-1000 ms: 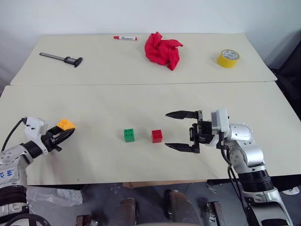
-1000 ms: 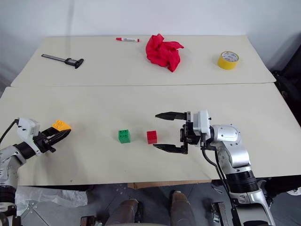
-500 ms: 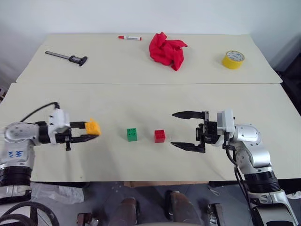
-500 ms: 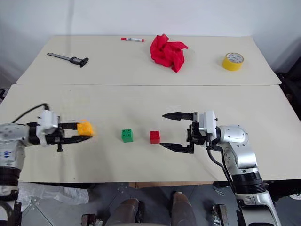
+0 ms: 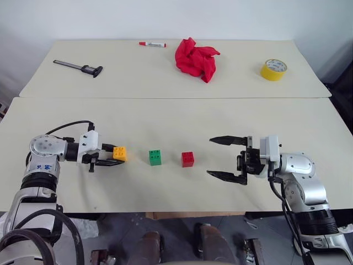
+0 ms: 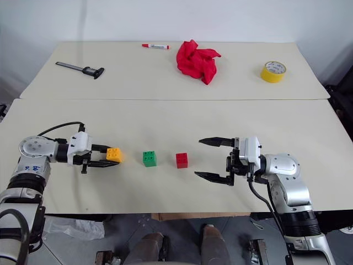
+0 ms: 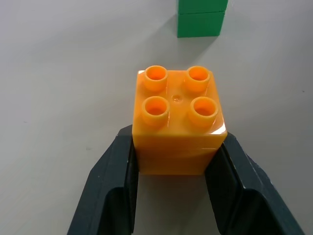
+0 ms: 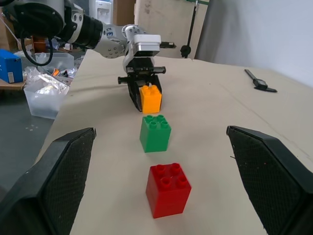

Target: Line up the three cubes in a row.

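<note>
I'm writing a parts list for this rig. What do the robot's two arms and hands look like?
Both arms are silver-grey metal with black joints and loose black cables. The left arm bears a blue marking on its casing. Each wrist carries a white block. The left hand and the right hand each have two black tapered fingers, whose inner pads are finely textured.
</note>
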### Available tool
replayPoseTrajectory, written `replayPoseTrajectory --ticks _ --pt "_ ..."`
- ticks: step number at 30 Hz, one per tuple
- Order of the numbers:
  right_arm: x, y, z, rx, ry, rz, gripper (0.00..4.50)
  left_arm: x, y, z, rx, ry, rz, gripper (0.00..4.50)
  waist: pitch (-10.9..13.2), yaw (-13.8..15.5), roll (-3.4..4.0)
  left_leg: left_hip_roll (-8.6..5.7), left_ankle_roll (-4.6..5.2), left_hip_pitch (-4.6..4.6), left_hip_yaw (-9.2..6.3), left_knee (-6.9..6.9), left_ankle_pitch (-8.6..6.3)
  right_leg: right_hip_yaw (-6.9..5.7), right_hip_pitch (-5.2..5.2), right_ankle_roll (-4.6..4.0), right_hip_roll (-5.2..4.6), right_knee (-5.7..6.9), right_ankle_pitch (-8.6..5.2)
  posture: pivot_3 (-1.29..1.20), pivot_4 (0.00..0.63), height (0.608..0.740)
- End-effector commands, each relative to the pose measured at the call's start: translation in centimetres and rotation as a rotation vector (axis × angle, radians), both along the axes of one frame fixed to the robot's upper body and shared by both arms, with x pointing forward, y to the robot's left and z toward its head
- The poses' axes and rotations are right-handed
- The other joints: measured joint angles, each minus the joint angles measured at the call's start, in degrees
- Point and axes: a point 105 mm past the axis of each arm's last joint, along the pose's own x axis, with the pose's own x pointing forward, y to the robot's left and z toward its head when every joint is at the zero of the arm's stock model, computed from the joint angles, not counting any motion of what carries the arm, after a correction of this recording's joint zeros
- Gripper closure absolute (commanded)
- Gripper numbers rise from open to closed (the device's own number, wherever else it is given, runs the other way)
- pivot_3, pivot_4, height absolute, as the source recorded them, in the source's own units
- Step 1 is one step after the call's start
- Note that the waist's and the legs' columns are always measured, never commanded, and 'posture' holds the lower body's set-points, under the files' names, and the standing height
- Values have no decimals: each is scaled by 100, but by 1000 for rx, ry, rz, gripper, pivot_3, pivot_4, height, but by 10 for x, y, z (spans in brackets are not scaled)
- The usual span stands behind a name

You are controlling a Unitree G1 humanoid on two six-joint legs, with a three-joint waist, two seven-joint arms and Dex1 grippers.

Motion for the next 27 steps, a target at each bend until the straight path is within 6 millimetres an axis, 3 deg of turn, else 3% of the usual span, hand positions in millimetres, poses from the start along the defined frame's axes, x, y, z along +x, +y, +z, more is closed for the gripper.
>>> replayPoseTrajectory --ticks 1,2,10,17,22,27 --pt "-2 -2 8 -5 -44 -1 0 -15 1 -9 47 124 -92 3000 0 0 0 0 0 0 0 0 0 0 0 0 0 0 0 0 150 740" --pt "-2 -3 8 -6 -42 -2 0 -16 1 -9 51 124 -98 2288 0 -1 0 0 0 1 0 0 0 1 0 0 -1 1 0 0 150 740" --pt "3 0 6 -11 -40 25 0 -14 16 8 -16 5 -7 111 0 -26 0 4 0 1 0 0 0 1 -1 0 -2 -1 0 0 150 740" --pt "2 3 20 52 -67 80 0 -42 52 48 -188 -101 187 111 2 -95 4 20 -7 -1 -1 -4 -4 9 -6 -2 -15 -4 -1 0 150 740" --pt "-1 10 25 49 -54 158 0 -64 56 64 -199 -122 255 111 4 -82 6 18 -7 3 -8 -2 -3 24 6 -2 -23 -9 -1 0 150 740" --pt "1 5 13 -67 -36 205 0 -59 54 77 -237 -200 327 111 4 7 6 15 -7 2 -15 -2 -4 38 8 -5 -22 -14 -3 0 150 740"
